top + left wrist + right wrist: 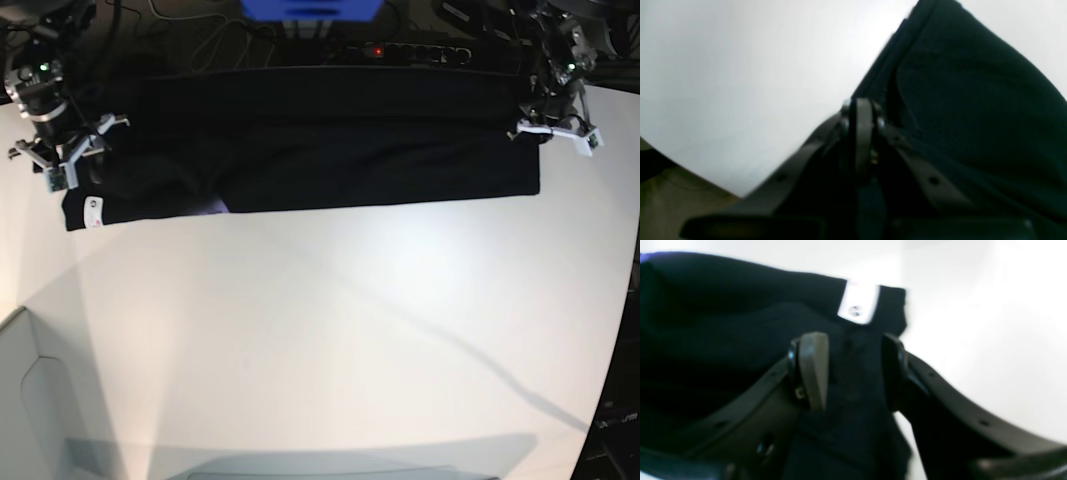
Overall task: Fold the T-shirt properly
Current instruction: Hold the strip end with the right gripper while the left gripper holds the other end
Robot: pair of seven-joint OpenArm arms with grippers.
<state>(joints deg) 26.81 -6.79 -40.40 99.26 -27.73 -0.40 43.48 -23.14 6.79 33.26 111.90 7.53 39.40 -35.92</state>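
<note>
The black T-shirt lies as a long folded band across the far side of the white table. Its small white tag shows at the left end, and a bit of purple print peeks out at the front edge. My right gripper stands open over that left end, with black cloth between its fingers and the tag just beyond the tips. In the base view it is at the left. My left gripper is shut on the T-shirt's edge at the band's right end.
A power strip with a red light, cables and a blue object sit behind the table's far edge. A light grey panel stands at the near left corner. The table's right edge curves down the right side.
</note>
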